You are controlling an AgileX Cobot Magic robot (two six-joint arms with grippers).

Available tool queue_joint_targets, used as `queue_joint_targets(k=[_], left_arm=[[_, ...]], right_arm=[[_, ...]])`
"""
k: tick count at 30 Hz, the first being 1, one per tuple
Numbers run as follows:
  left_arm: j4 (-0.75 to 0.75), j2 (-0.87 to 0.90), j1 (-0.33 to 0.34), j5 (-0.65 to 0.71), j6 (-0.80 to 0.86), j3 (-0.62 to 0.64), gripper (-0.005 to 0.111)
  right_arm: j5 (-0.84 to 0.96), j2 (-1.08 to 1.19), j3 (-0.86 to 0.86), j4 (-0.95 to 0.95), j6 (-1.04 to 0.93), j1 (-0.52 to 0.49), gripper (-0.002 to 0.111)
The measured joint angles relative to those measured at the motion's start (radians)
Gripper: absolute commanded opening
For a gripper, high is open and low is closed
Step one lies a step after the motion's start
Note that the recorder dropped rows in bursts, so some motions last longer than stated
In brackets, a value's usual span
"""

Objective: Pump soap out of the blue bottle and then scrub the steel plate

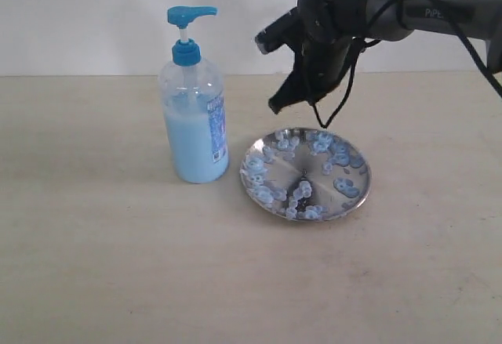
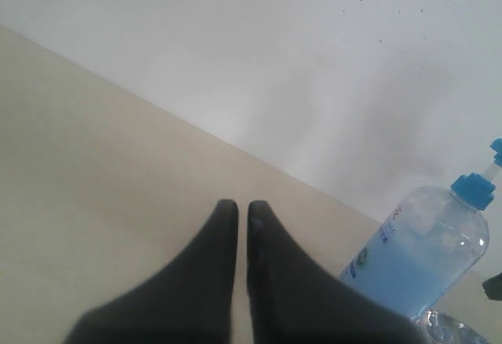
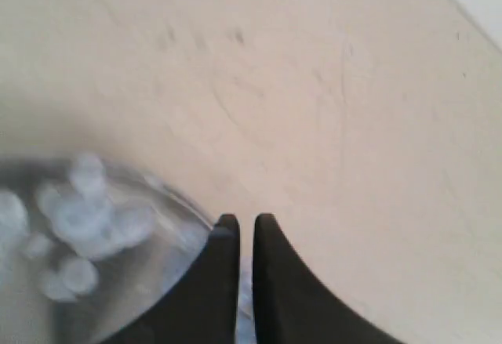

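The blue bottle (image 1: 194,101) stands upright on the table, half full of pale blue soap (image 1: 192,144). To its right lies the steel plate (image 1: 305,174), dotted with blue foamy blobs (image 1: 343,156). My right gripper (image 1: 276,106) hangs shut and empty above the plate's far rim. In the right wrist view its tips (image 3: 242,220) sit over the plate's edge (image 3: 169,203). My left gripper (image 2: 242,206) is shut and empty, out of the exterior view; the bottle (image 2: 427,250) shows beyond it.
A pale wooden table (image 1: 94,266) carries everything, with a white wall (image 1: 78,15) behind it. A loose black cable (image 1: 339,93) dangles from the right arm above the plate.
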Motion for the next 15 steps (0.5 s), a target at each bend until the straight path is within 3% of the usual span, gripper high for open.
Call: queue_joint_targets(k=[3, 8, 12, 15], left_arm=[[0.0, 0.0, 0.0, 0.0, 0.0, 0.0, 0.004], [0.0, 0.0, 0.0, 0.0, 0.0, 0.0, 0.004], [0.0, 0.0, 0.0, 0.0, 0.0, 0.0, 0.004], [0.0, 0.0, 0.0, 0.0, 0.0, 0.0, 0.004]], right_arm=[[0.029, 0.0, 0.0, 0.141, -0.11, 0.033, 0.0], [0.383, 0.0, 0.008, 0.236, -0.446, 0.07, 0.0], [0.419, 0.0, 0.011, 0.074, -0.395, 0.042, 0.0], [0.248, 0.0, 0.011, -0.079, -0.234, -0.005, 0.0]])
